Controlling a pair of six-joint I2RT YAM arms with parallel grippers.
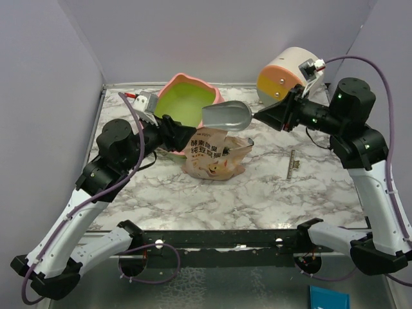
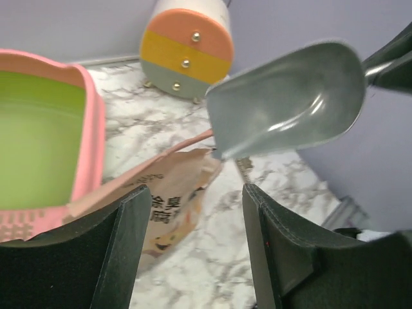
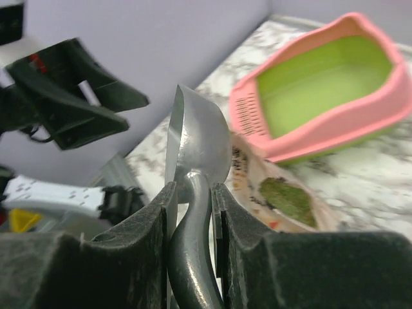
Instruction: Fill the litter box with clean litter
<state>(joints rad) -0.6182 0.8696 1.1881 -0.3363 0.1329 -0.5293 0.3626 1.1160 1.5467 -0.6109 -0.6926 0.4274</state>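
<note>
Though its front lip is hidden behind the left arm (image 1: 122, 145) in the overhead view, the litter box (image 1: 180, 103) sits at the back of the surface (image 1: 270, 193), the left jaws gaping empty before it; the clean litter (image 3: 286, 199) shows only inside the pouch (image 1: 215, 158), below the scoop (image 1: 226, 116) whose handle the right jaws clamp
</note>
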